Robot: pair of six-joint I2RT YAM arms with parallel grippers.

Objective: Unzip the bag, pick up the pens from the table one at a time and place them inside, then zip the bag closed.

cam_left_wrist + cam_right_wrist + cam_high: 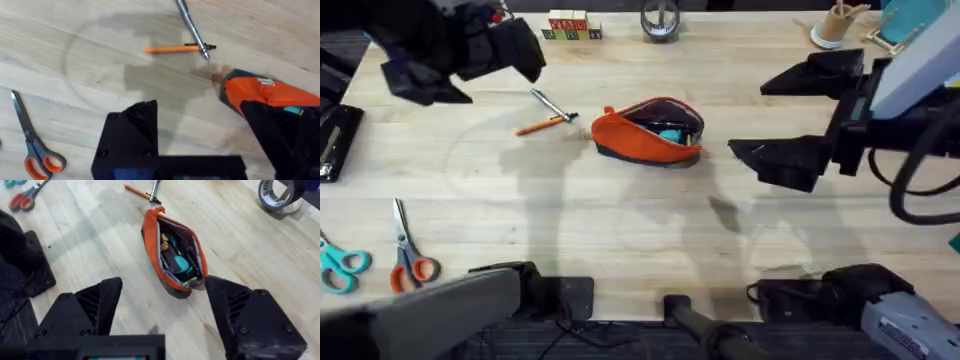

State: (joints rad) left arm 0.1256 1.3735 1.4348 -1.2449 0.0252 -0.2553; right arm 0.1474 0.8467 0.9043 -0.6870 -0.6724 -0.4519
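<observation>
Overhead: we see the bag (650, 132) unzipped on the worktop (620, 220), both pens (548, 113) just beside it. Right claw (790, 115) spread wide near the bag; left claw (460, 60) state we cannot tell.

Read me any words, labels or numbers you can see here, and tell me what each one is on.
Nothing can be read.
Letter blocks at the table's far edge: printed, too small to read.
White tag on the bag: marks too blurred to read.
Label on the right arm: text too small to read.
</observation>
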